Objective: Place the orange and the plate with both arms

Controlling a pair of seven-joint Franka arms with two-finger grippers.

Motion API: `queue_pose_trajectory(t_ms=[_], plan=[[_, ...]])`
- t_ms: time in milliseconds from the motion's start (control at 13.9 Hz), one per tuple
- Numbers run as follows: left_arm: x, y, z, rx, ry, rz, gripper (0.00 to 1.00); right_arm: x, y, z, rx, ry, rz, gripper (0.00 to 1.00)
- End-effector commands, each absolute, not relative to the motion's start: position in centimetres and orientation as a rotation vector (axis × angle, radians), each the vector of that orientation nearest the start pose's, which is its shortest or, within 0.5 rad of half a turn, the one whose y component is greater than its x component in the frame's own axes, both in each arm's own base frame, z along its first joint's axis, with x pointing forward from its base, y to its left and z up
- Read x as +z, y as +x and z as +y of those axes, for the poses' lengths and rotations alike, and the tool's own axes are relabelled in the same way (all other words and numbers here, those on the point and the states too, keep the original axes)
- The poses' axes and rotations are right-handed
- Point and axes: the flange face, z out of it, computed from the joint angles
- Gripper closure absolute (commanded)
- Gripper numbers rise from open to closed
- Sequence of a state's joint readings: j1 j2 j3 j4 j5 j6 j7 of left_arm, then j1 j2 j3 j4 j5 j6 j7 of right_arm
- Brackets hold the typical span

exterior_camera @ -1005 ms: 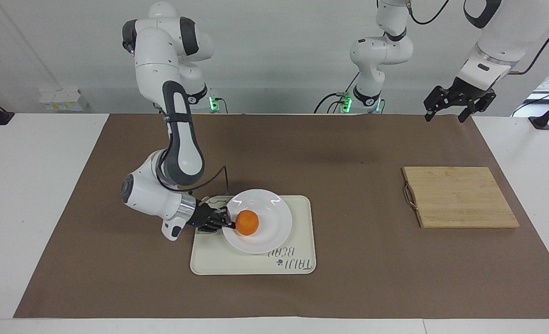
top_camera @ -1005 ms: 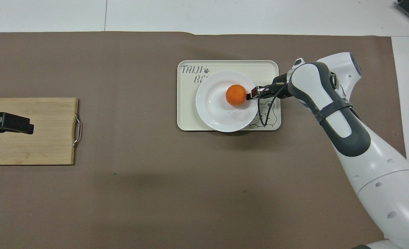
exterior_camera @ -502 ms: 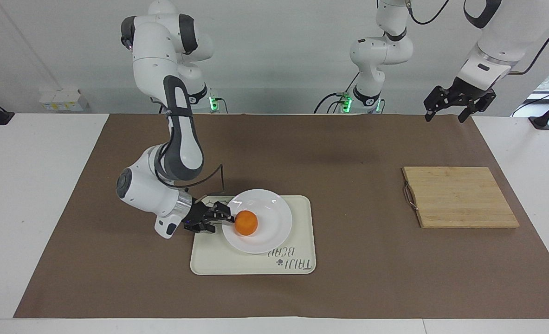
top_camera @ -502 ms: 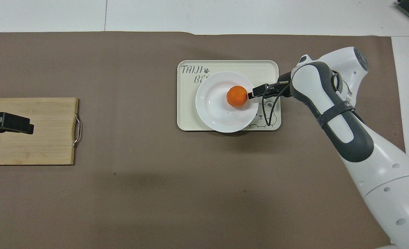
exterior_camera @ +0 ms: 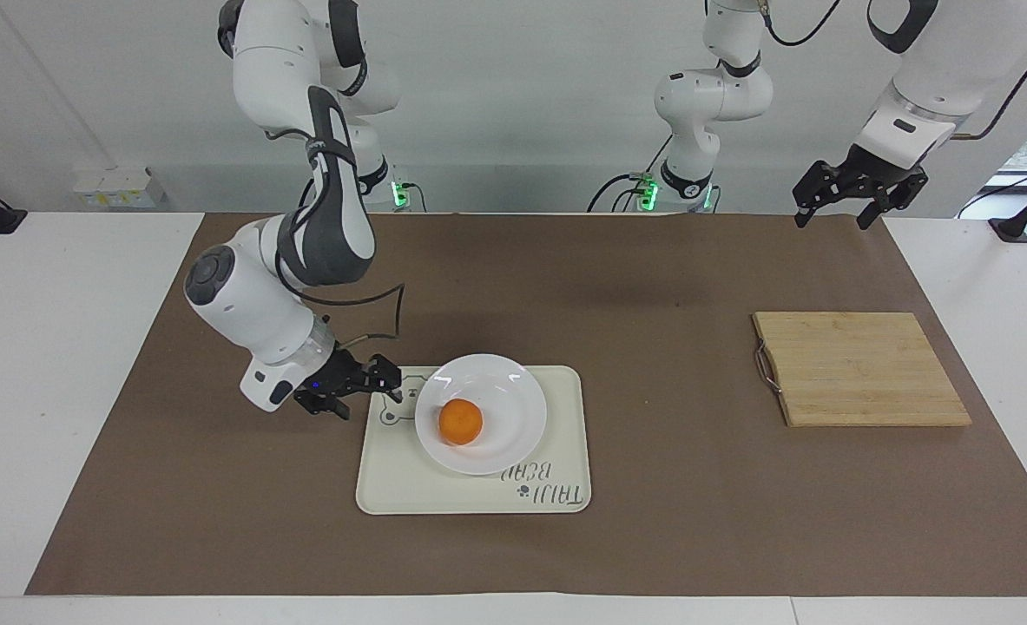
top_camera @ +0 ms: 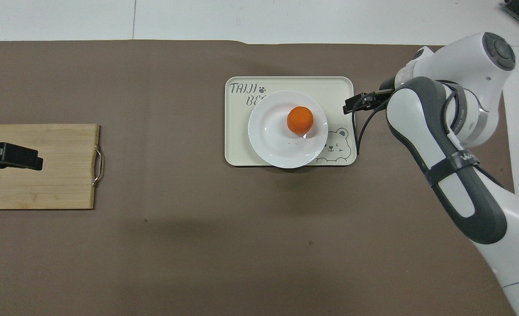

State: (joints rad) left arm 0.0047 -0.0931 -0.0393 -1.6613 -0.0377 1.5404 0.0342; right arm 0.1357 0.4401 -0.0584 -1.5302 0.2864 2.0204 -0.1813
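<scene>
The orange (exterior_camera: 461,421) lies in the white plate (exterior_camera: 513,430), which stands on a cream tray. In the overhead view the orange (top_camera: 300,120) sits a little off the plate's (top_camera: 272,140) middle, toward the right arm's end. My right gripper (exterior_camera: 389,382) is open and empty, low over the tray's edge beside the plate and apart from the orange; it also shows in the overhead view (top_camera: 350,104). My left gripper (exterior_camera: 832,221) is open and empty, held high over the left arm's end of the table, where the arm waits; the overhead view shows it (top_camera: 31,159) over the wooden board.
The cream tray (exterior_camera: 409,490) with a bear drawing and lettering lies mid-table on the brown mat; it also shows in the overhead view (top_camera: 237,151). A wooden cutting board (exterior_camera: 860,369) with a metal handle lies toward the left arm's end; it shows in the overhead view too (top_camera: 53,188).
My right gripper let go of the plate's rim and drew back off the plate, rising toward the right arm's end. The orange stays in the plate. The left arm has not moved.
</scene>
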Motion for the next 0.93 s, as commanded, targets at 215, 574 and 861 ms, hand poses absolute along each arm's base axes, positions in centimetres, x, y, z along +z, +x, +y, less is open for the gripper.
queue_pose_trajectory(t_ms=[215, 574, 861], plan=[[63.4, 52.0, -2.1, 0.046, -3.160, 0.107, 0.00, 46.3, 66.1, 4.4, -0.045, -3.047, -0.241, 0.00], [63.3, 52.1, -2.1, 0.049, -3.160, 0.105, 0.00, 49.5, 64.1, 3.6, 0.002, -3.091, -0.208, 0.00], [63.4, 52.0, -2.1, 0.046, -3.160, 0.107, 0.00, 52.3, 62.4, 3.3, -0.005, -3.134, -0.232, 0.00]])
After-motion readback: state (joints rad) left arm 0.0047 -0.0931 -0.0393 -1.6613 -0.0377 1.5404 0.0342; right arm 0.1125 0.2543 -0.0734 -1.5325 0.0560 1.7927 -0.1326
